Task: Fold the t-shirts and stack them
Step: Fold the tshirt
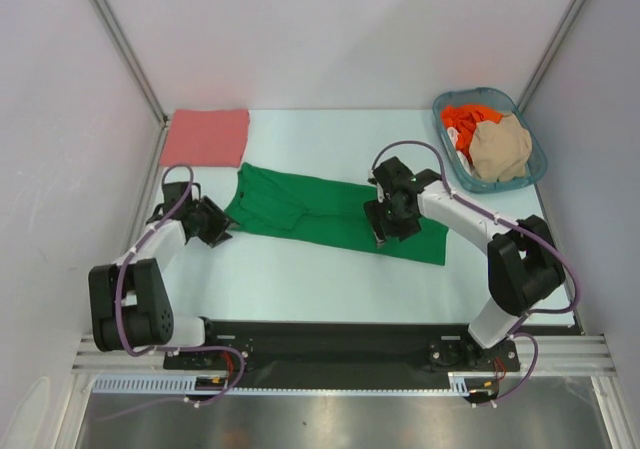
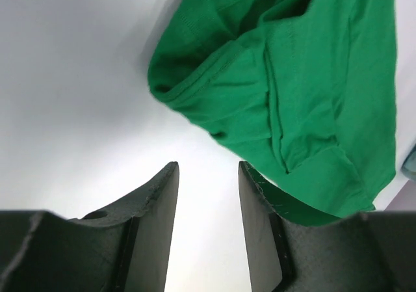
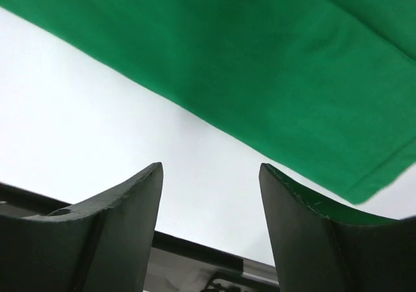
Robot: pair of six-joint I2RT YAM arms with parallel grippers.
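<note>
**Grippers and cloth.** I read the left gripper as open. In its wrist view the two fingers stood apart with only bare table between them, and the green t-shirt lay just beyond and to the right of the tips. It hovered at the shirt's left end, where the collar and sleeve hems were bunched. I judged this a position for taking a corner of that end.

The right gripper was also open and held nothing. Its wrist view showed white table between the fingers, and the shirt's near hem ran slantwise just past the tips. It sat over the near edge of the shirt, right of the middle. With one arm at each end, I judged the pair was set for a joint pick to fold the shirt.

**Task items.** The green shirt lay spread lengthwise across the middle of the table, partly doubled and wrinkled at the left. The salmon-pink shirt lay as a flat rectangle at the far left corner. I took it for the start of the stack. The orange-red shirt and the beige shirt were crumpled in the blue-grey basket at the far right, not yet folded.

**Surface and room.** The table was pale, smooth and matte. Plain white panels with metal struts enclosed it on three sides. The arm bases stood on a black plate at the near edge.
</note>
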